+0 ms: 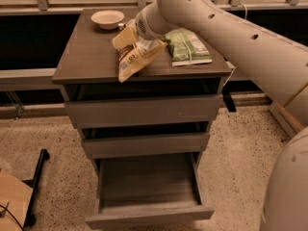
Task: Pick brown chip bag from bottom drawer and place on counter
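Note:
The brown chip bag (134, 54) leans tilted on the counter (91, 57), its lower corner at the front edge and its upper end raised. My gripper (127, 32) is at that upper end, above the middle of the counter, wide open. The wrist and the bag hide most of the gripper. The bottom drawer (147, 218) is pulled out wide and its inside shows nothing in it.
A green-and-white bag (186, 47) lies on the counter's right side. A pale bowl (107, 18) sits at the back. The two upper drawers are slightly ajar. My arm (240, 42) spans the right. A black stand (36, 177) and cardboard (12, 196) are on the floor at left.

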`<state>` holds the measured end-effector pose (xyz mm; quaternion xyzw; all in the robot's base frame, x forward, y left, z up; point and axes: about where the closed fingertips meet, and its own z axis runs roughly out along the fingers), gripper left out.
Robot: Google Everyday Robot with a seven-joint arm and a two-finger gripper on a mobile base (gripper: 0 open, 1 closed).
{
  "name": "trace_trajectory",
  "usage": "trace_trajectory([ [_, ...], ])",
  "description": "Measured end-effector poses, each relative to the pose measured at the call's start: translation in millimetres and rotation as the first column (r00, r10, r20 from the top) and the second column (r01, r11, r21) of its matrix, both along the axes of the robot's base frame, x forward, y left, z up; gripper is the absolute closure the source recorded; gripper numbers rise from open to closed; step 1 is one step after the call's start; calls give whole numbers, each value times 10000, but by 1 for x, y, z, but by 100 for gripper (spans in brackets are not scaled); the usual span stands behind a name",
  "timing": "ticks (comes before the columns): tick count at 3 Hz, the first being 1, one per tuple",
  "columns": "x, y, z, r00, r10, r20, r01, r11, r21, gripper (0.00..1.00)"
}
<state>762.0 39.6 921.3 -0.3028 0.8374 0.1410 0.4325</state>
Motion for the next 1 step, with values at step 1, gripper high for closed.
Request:
trace_trajectory([
  [1,0,0,0,10000,2,-2,-2,10000,0,0],
])
